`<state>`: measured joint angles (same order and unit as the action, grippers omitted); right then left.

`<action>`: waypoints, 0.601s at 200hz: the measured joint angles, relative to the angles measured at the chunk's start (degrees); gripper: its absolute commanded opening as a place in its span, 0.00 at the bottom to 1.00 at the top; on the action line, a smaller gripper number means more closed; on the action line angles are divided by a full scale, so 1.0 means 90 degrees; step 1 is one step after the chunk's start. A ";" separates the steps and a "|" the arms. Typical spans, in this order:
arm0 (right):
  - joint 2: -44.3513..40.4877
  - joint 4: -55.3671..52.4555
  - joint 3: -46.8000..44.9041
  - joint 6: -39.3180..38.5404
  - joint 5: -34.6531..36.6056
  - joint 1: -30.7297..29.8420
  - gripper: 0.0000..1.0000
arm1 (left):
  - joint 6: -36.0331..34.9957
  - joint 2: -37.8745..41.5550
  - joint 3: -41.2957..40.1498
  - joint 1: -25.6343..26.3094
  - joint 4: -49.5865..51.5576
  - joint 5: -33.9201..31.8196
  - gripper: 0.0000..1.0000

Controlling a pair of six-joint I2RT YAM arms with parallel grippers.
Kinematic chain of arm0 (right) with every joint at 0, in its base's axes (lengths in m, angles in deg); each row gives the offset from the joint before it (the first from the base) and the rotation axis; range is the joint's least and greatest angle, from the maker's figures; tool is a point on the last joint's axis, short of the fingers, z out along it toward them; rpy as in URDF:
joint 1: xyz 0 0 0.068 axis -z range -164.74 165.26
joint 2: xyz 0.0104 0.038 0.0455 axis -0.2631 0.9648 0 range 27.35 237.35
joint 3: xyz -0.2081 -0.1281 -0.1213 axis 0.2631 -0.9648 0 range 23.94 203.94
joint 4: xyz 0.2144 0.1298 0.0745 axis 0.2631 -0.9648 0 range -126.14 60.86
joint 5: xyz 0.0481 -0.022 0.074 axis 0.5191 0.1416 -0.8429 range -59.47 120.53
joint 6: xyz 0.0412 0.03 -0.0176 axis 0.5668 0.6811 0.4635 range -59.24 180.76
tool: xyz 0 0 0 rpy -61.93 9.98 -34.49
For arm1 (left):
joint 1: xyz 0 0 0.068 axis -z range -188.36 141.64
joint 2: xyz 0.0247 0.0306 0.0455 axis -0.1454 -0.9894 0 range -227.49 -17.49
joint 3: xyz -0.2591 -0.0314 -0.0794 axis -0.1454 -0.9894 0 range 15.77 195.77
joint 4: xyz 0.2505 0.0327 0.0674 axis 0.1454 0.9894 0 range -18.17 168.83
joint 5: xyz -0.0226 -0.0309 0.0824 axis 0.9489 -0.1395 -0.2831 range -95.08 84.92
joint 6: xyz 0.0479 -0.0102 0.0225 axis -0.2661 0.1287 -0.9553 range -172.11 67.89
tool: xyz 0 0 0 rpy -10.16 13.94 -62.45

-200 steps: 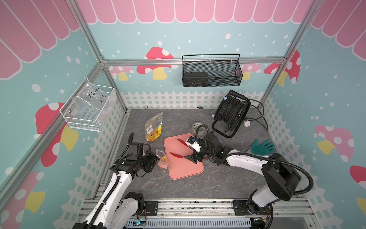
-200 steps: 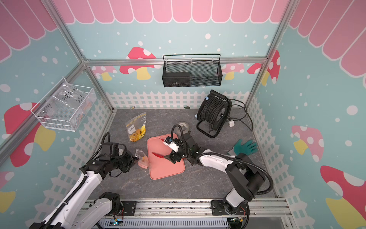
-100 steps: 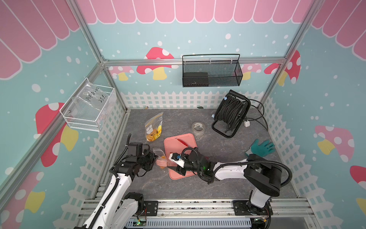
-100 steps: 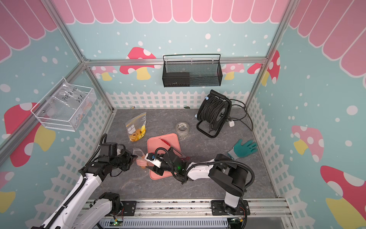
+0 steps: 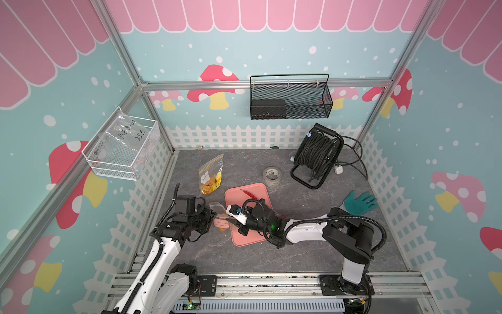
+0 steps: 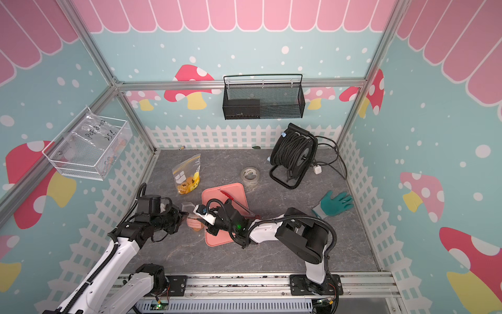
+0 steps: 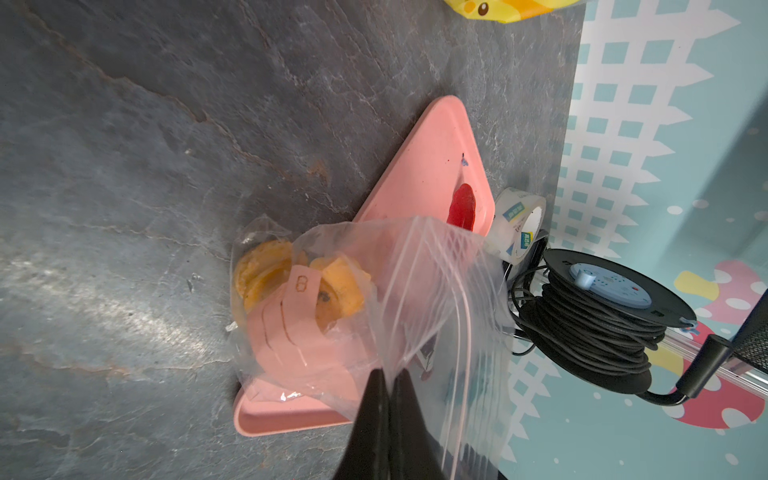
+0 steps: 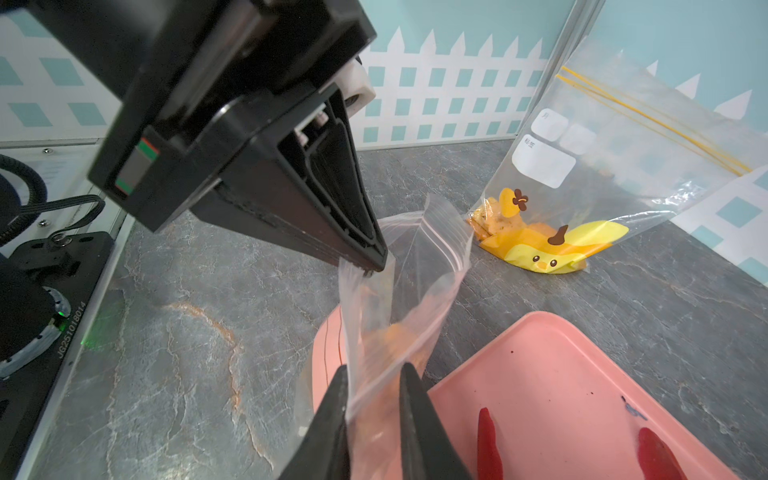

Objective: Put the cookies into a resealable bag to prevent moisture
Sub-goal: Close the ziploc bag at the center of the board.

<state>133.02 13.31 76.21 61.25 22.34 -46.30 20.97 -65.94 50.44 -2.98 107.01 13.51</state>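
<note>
Left arm (image 5: 165, 252), right arm (image 5: 304, 232): white shells, black joints, ribbed black cables (image 5: 350, 216); left gripper (image 8: 375, 264) tapered black wedge.

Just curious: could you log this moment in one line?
left claw: shut on bag | right claw: jaws astride bag rim | cookies: inside bag

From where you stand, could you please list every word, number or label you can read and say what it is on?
"JG251018014": dark robot housing.
"8": handwritten on a pink strip in the small clear bag.
"标签": white label field on the large zip bag, barely legible.
"PET 8-02", "25": handwriting on the plastic pouch in the white wire basket, uncertain.
Tape roll print: too blurred.
</note>
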 measured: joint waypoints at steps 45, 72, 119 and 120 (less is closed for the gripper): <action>0.0000 0.0104 0.0000 0.0032 -0.0053 0.0000 0.21 | -0.0029 -0.0022 0.0000 0.0000 -0.0012 -0.0027 0.00; 0.0000 0.0104 0.0002 0.0087 -0.0061 0.0000 0.16 | -0.0051 -0.0046 0.0000 0.0000 -0.0015 -0.0051 0.02; -0.0012 0.0117 0.0012 0.0177 -0.0097 0.0000 0.01 | -0.0325 -0.0041 0.0049 0.0002 0.0061 -0.0143 0.25; -0.0012 0.0121 0.0012 0.0175 -0.0097 0.0000 0.00 | -0.0330 -0.0041 0.0053 0.0002 0.0068 -0.0143 0.25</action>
<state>132.91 14.41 76.32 62.83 21.47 -46.30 18.00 -66.31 50.92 -2.95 107.62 12.22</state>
